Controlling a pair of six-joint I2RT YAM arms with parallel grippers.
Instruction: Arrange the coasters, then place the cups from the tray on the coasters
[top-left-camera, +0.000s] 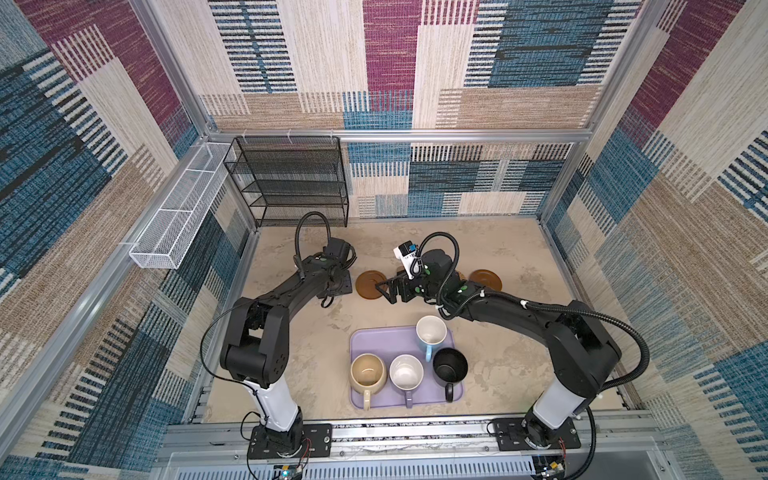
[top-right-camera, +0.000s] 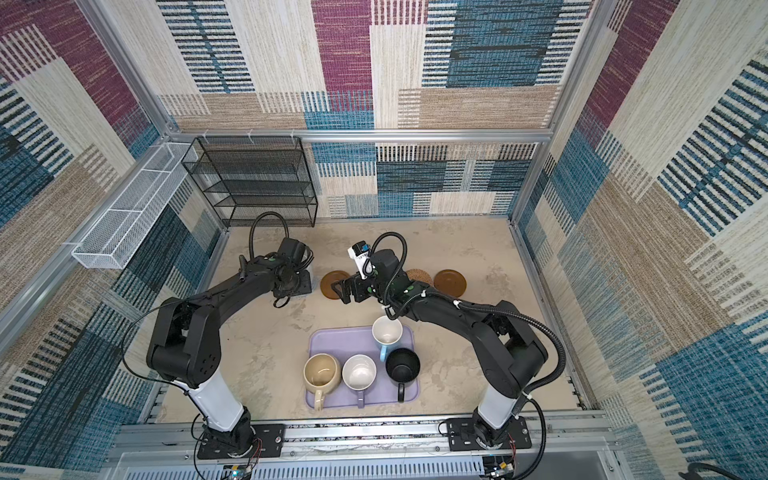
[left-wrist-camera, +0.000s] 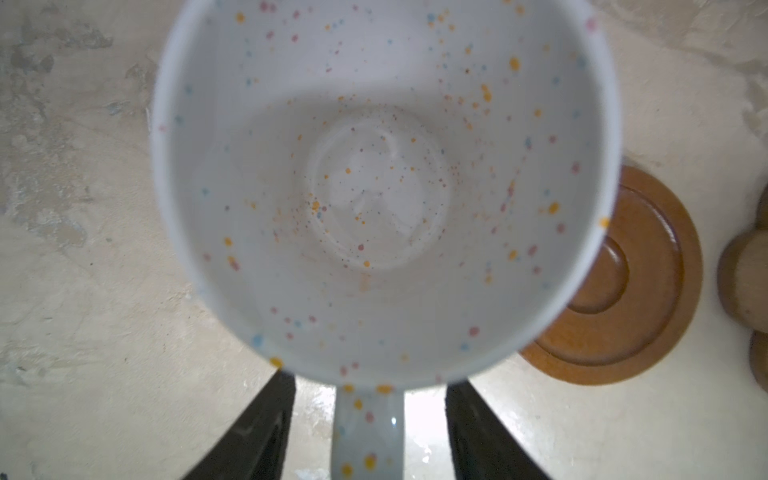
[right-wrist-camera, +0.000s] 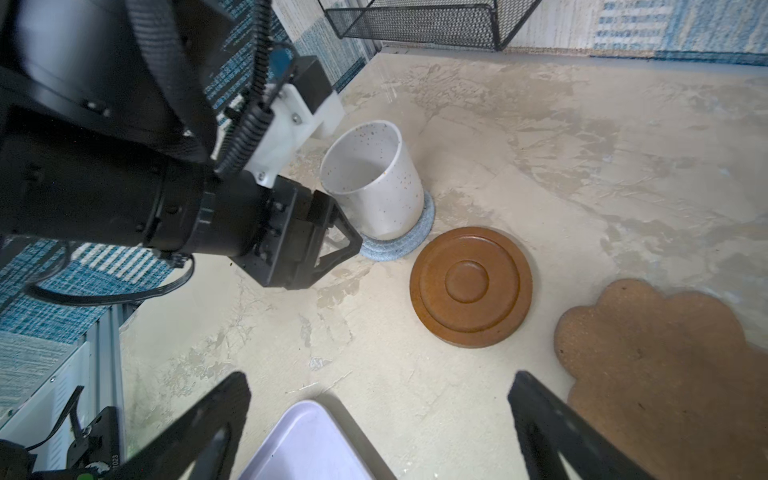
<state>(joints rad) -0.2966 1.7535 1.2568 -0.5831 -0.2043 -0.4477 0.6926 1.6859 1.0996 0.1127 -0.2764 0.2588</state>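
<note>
Backing straight off is advised, left gripper (left-wrist-camera: 370, 386) parted astride the handle of the speckled mug (right-wrist-camera: 374, 183), right gripper (right-wrist-camera: 380, 378) spread wide, empty.

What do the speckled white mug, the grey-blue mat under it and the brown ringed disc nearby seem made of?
Speckled white mug: probably glazed ceramic; smooth, glossy wall with coloured flecks.
Grey-blue round mat: woven cord or yarn, matte; coiled rings show.
Brown ringed disc: seemingly wood or wood-look, satin; concentric grooves.
</note>
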